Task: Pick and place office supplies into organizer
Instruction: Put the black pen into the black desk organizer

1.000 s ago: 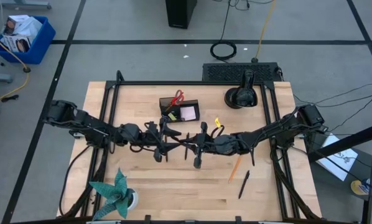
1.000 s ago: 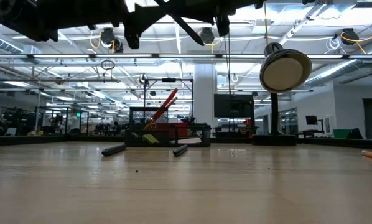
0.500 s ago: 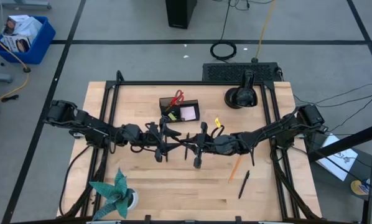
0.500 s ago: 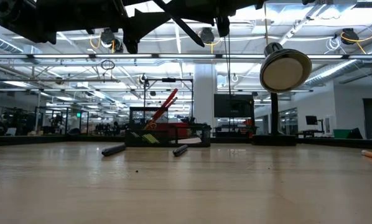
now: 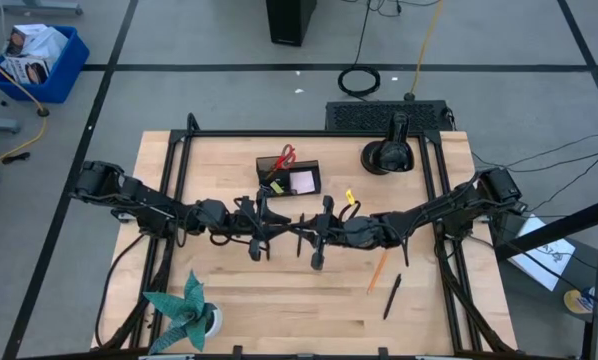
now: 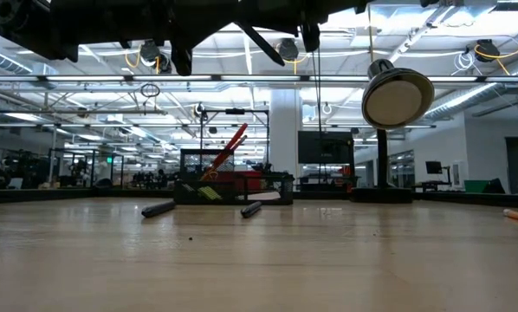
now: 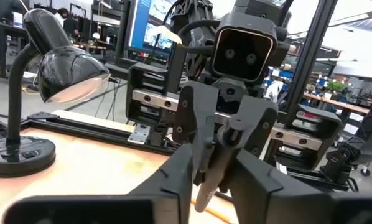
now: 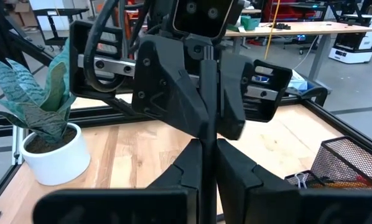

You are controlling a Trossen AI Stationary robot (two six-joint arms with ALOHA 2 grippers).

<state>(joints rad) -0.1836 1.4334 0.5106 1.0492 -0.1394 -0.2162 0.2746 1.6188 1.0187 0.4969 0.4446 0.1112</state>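
Left tool narrowed on a black pen (right tool clamped too), mid-table.

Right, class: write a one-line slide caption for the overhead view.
Both arms meet mid-table over the wood, organizer with red scissors behind them, pencil and pen still loose.

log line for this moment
right hand: shut on pen, mid-table | left hand: at same pen | organizer: scissors, pad in | loose: pencil, second pen
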